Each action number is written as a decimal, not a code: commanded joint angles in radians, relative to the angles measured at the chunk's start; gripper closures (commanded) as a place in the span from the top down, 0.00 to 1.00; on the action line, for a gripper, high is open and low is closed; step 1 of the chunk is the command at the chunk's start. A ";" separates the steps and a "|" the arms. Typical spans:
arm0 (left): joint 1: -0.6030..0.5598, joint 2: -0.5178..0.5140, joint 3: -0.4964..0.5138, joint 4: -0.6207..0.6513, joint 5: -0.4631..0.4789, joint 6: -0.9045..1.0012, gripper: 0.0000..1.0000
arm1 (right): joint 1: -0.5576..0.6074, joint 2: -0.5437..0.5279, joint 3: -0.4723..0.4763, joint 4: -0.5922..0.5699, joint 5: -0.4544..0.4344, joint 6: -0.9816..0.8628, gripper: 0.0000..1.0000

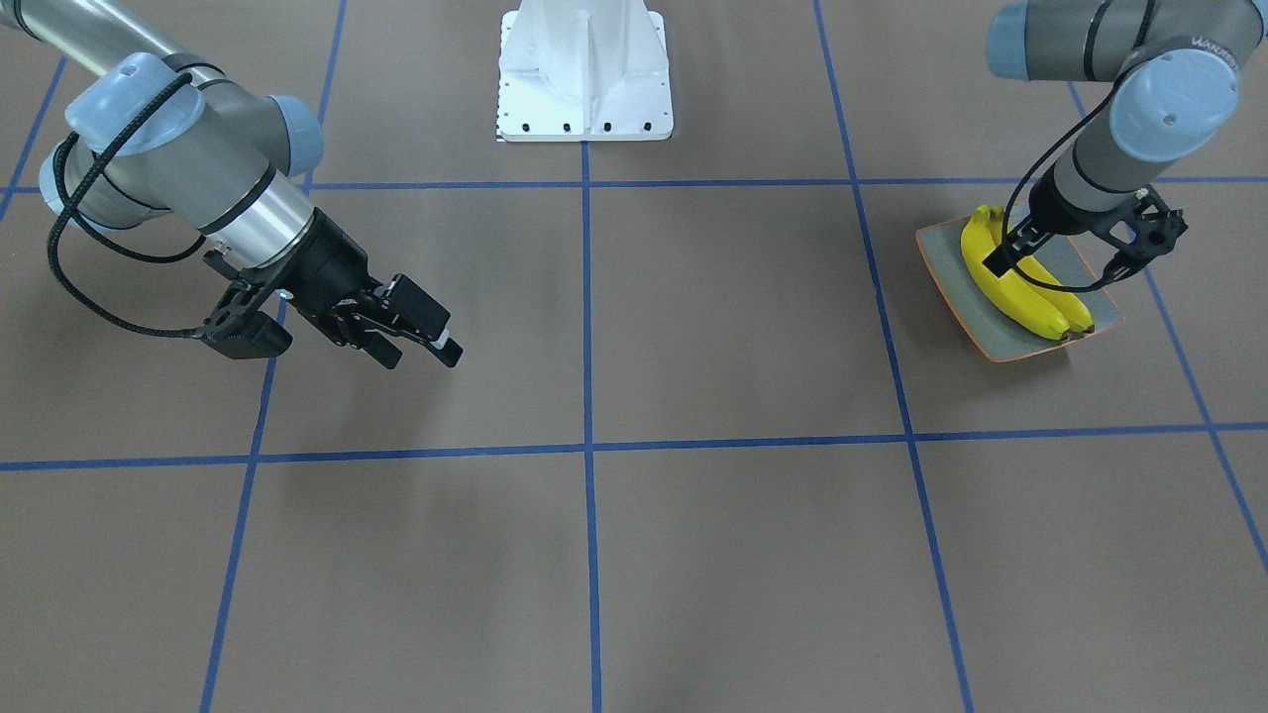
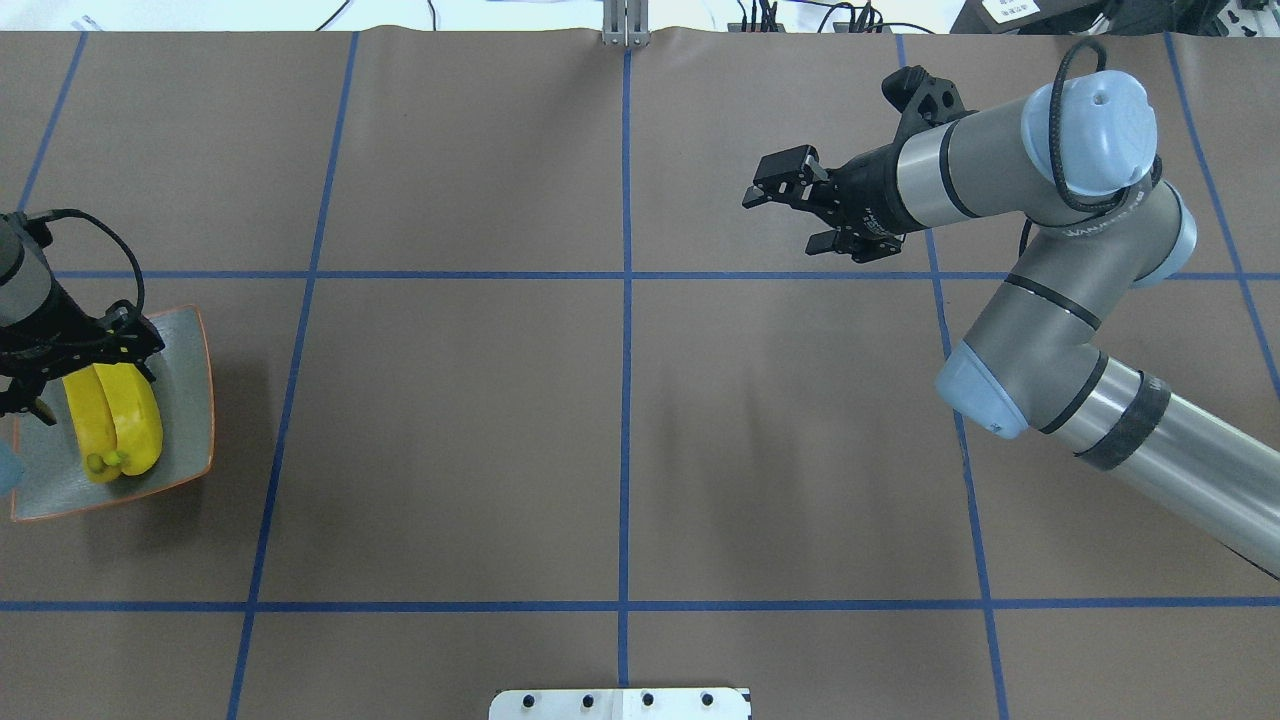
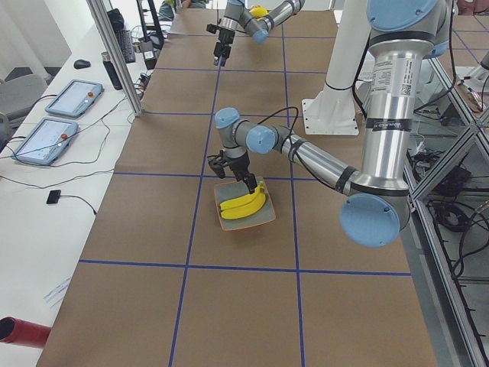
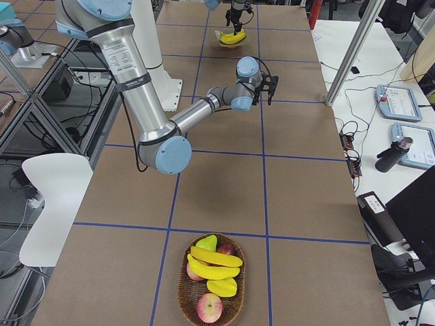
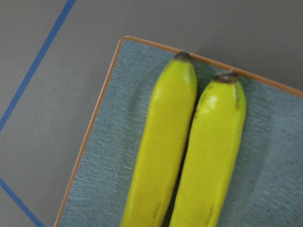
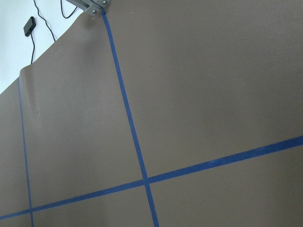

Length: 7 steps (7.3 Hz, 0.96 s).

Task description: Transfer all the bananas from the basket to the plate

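Note:
Two yellow bananas (image 1: 1020,292) (image 2: 115,420) (image 5: 165,142) lie side by side on the grey-green plate (image 1: 981,319) (image 2: 185,400) at the table's left end. Right above them hangs my left gripper (image 2: 85,368) (image 3: 234,177), open and pointing down, with nothing in its jaws. The woven basket (image 4: 183,285) stands at the far right end and shows in the exterior right view and, partly, at the top of the left view. Two more bananas (image 4: 216,259) lie across its top. My right gripper (image 1: 421,355) (image 2: 785,218) is open and empty above bare table, far from the basket.
Red apples (image 4: 209,309) and yellow-green fruit (image 4: 223,286) share the basket with the bananas. The white robot base (image 1: 584,79) stands at the table's middle edge. Blue tape lines grid the brown table. Tablets (image 3: 72,98) lie on a side bench.

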State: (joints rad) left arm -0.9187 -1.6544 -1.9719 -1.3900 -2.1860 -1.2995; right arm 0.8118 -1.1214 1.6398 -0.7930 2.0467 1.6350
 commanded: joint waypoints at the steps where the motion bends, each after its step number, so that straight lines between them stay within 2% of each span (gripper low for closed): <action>1: -0.002 -0.112 -0.016 0.002 -0.026 -0.009 1.00 | 0.056 -0.040 0.012 0.000 0.013 -0.003 1.00; 2: 0.000 -0.192 -0.010 0.009 -0.023 -0.011 1.00 | 0.093 -0.088 0.031 0.000 0.018 -0.004 1.00; 4: 0.003 -0.278 -0.005 0.008 -0.031 -0.012 1.00 | 0.188 -0.263 0.054 0.009 0.035 -0.212 1.00; 7: 0.004 -0.304 0.002 -0.023 -0.032 -0.017 1.00 | 0.448 -0.467 0.040 -0.003 0.208 -0.500 1.00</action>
State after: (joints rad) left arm -0.9147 -1.9431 -1.9728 -1.4032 -2.2172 -1.3142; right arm 1.1490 -1.4954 1.6869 -0.7914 2.1866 1.2621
